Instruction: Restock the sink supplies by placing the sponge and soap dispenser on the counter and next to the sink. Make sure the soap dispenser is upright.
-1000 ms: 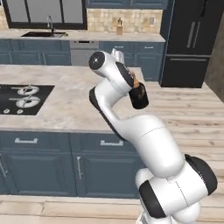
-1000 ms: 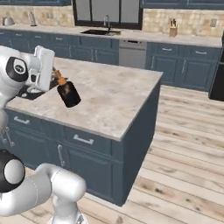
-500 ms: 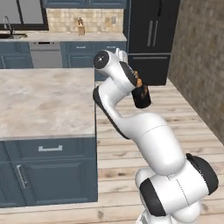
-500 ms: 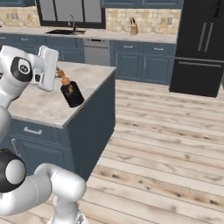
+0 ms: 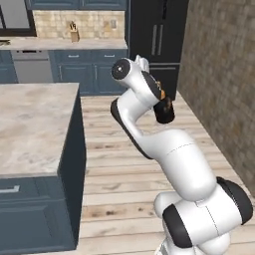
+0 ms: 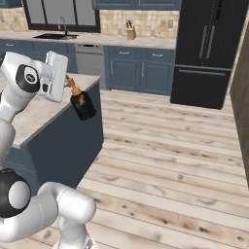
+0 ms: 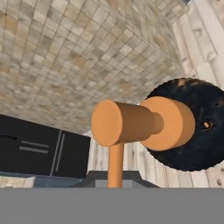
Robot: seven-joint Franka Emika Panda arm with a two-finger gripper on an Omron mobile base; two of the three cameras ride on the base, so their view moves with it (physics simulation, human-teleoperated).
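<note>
Now: black round soap dispenser (image 6: 83, 106) w/ orange pump, tilted, gripped in claw (image 6: 69, 89), above floor.

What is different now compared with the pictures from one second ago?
The base has turned right: the island slid left in both base views, its hob out of sight, and the black fridge came into the right one. The hand kept its grip on the soap dispenser, tilted as before, and the arm's pose looks unchanged.

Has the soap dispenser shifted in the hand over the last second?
No. The soap dispenser hangs tilted beside the hand as before; the kitchen's shift is the base turning.
</note>
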